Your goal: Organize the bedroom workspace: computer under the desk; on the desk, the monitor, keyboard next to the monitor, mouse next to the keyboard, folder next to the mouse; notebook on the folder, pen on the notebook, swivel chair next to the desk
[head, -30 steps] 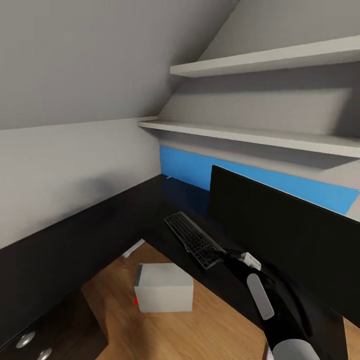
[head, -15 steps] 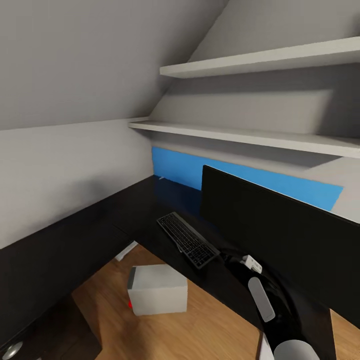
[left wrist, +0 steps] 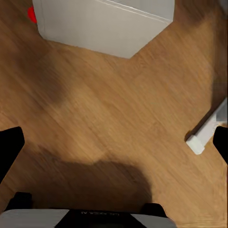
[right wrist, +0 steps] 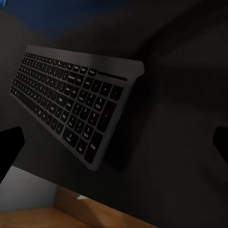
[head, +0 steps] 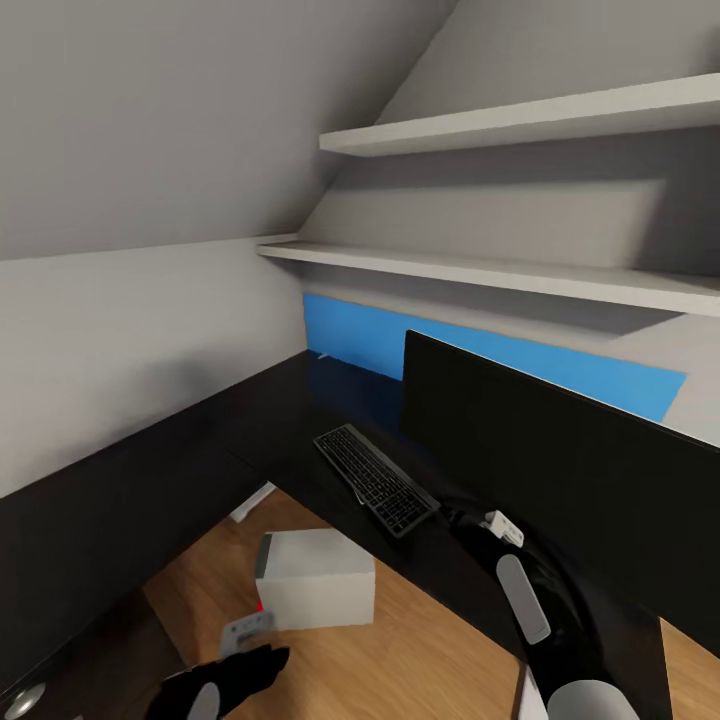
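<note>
The wide black monitor (head: pixel 560 470) stands on the black desk (head: pixel 270 420). Beside it lies the slim dark keyboard (head: pixel 375 478), which is large in the right wrist view (right wrist: pixel 71 104). My right gripper (head: pixel 455 515) hovers open just off the keyboard's near end, its fingertips (right wrist: pixel 10 152) far apart with nothing between them. The pale grey computer (head: pixel 315 578) with a red mark sits on the wood floor in the desk's inner corner. My left gripper (head: pixel 255 665) hangs open over the floor in front of the computer (left wrist: pixel 104 23), holding nothing.
Two white shelves (head: pixel 500 270) run above the desk under a sloped ceiling. A bright blue strip (head: pixel 350 335) lines the wall behind the monitor. A small white piece (left wrist: pixel 206 133) lies on the floor near the computer. A silver drawer knob (head: pixel 22 698) shows at lower left.
The camera swung slightly a second ago, then held still. My left gripper has risen into the head view at the bottom left. The right arm, keyboard and computer have not moved.
</note>
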